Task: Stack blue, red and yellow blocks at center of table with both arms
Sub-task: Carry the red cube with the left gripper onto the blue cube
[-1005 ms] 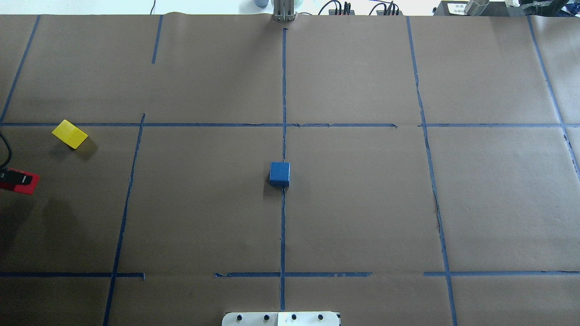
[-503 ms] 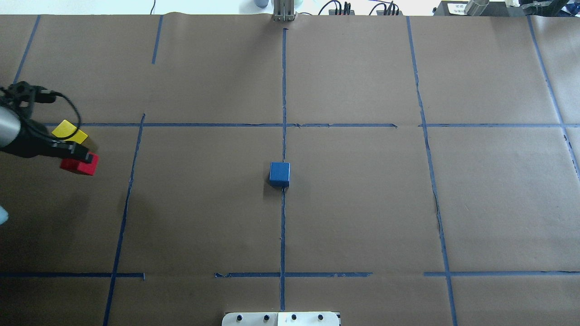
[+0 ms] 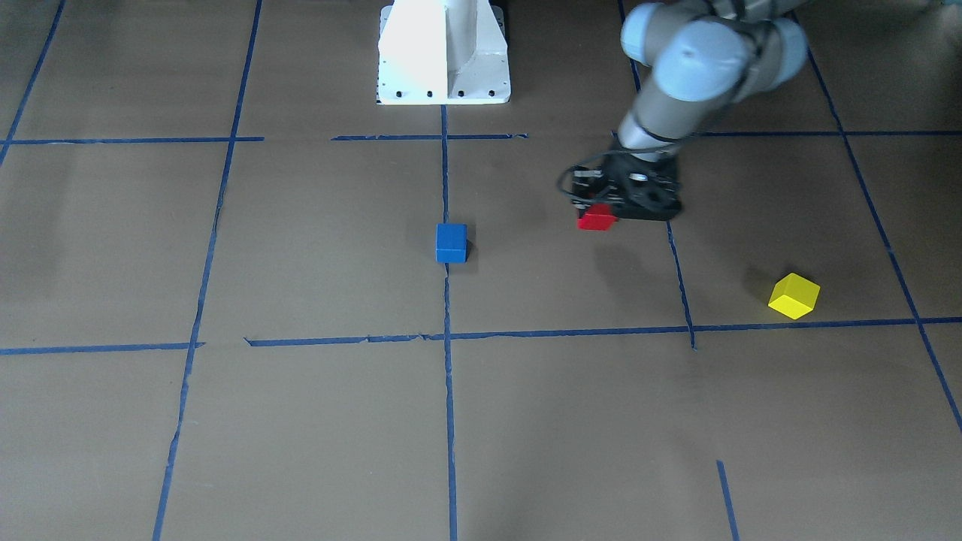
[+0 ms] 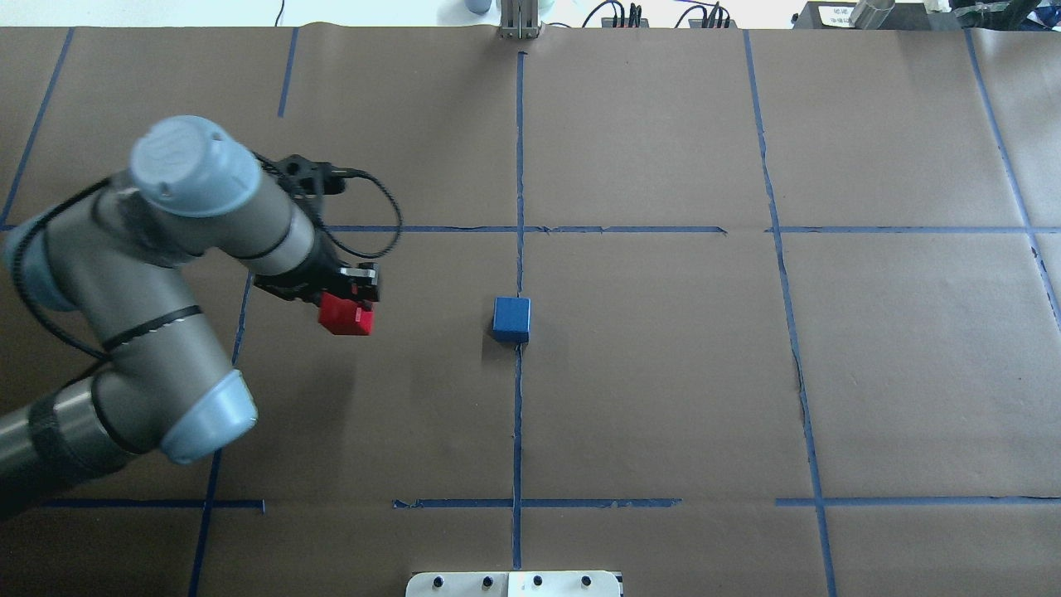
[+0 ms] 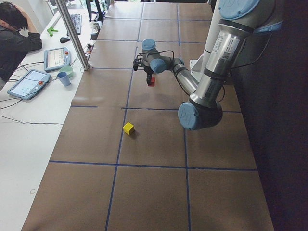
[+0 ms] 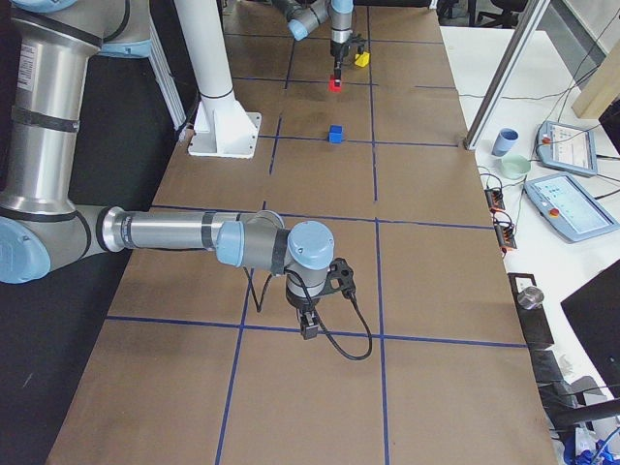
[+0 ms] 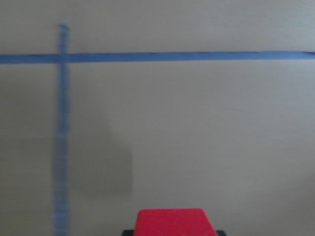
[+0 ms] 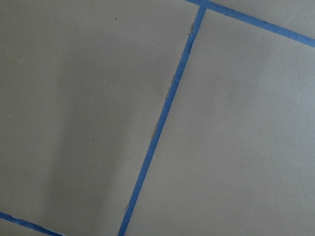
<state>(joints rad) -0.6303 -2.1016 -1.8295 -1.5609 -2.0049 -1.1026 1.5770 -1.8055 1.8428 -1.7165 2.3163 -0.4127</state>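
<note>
A blue block [image 4: 511, 319] sits on the centre tape line of the brown table, also seen in the front view [image 3: 451, 243]. My left gripper [image 4: 352, 305] is shut on a red block [image 4: 346, 316] and holds it above the table, left of the blue block. The red block shows in the front view [image 3: 597, 219] and at the bottom of the left wrist view [image 7: 174, 222]. A yellow block [image 3: 794, 296] lies on the table far on my left; my arm hides it in the overhead view. My right gripper [image 6: 309, 325] hangs over bare table on my right side; I cannot tell if it is open or shut.
Blue tape lines [image 4: 519, 166] divide the brown paper table. The white robot base [image 3: 443, 52] stands at the near edge. A person [image 5: 14, 38], tablets and cups [image 5: 63, 78] are on the side table beyond the far edge.
My left arm has swung right toward the centre, carrying the red block from the far left edge. The arm now covers the yellow block in the overhead view. The blue block has not moved.
</note>
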